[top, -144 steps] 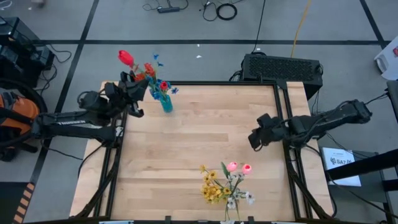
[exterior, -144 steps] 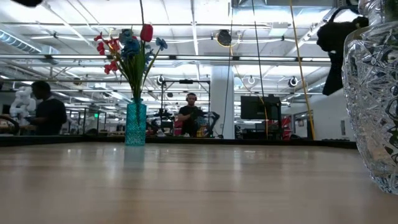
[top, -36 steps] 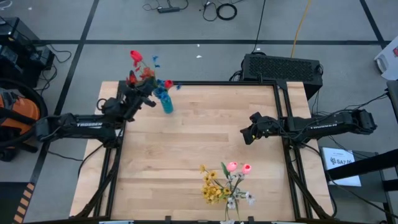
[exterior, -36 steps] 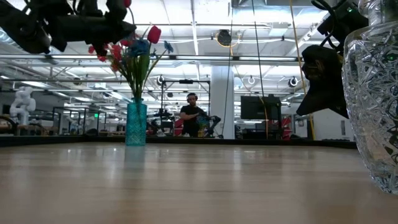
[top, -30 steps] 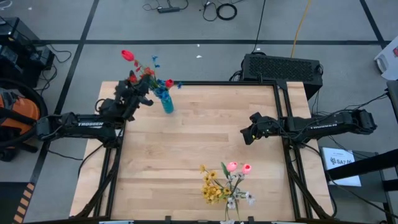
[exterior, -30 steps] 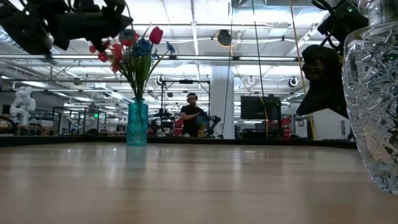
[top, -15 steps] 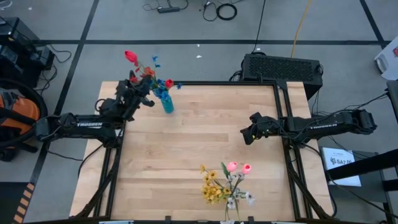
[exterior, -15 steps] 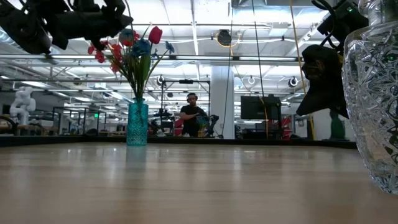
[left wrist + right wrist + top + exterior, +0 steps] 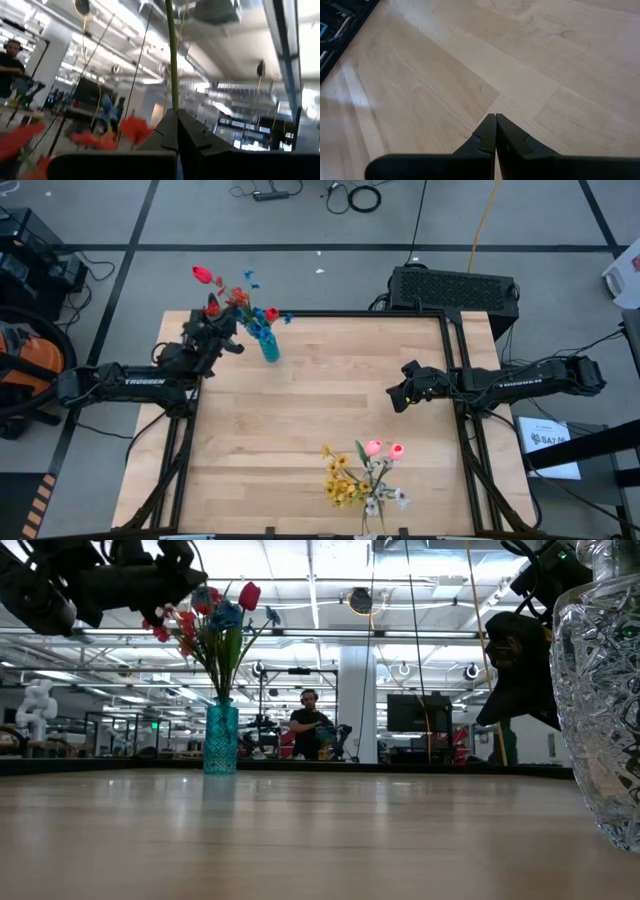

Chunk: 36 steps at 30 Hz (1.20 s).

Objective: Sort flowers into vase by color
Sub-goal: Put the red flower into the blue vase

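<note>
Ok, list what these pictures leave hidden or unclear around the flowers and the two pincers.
- High view: the left pincer is tangled in the red and blue flowers, so the grip point is hidden.
- Left wrist view: the green stem runs off the edge, bloom unseen.
- Low view: the glass vase is cut by the frame edge.
- High view: the vase under the yellow and pink flowers is hidden by blooms.

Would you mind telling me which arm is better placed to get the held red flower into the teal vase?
The left. Its gripper is shut on the red flower's stem, right beside the teal vase at the table's far left corner. The right gripper is shut, empty, hovering over bare wood near the right edge.
</note>
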Motion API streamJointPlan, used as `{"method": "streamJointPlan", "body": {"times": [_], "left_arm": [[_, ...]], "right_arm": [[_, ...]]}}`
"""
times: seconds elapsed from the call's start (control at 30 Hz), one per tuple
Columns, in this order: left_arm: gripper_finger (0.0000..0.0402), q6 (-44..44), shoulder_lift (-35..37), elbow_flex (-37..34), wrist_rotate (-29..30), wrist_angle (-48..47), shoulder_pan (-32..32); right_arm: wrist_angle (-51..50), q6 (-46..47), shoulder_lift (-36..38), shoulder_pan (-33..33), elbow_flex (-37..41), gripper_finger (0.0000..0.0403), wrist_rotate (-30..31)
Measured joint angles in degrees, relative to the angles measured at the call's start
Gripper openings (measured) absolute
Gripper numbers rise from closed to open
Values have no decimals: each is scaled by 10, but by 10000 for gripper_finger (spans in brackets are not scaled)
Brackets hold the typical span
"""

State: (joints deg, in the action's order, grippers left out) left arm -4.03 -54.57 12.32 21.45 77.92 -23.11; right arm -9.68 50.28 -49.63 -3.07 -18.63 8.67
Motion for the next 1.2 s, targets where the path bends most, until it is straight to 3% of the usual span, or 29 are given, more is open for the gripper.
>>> {"method": "streamJointPlan", "body": {"times": [0.43,1.0,1.2], "left_arm": [[0,13,-7,-4,1,47,0],[0,-11,-111,-4,-3,115,-2],[0,3,-101,0,-23,121,-2]], "right_arm": [[0,13,0,0,0,0,0],[0,28,0,0,0,0,-14],[0,30,0,0,0,0,-14]]}}
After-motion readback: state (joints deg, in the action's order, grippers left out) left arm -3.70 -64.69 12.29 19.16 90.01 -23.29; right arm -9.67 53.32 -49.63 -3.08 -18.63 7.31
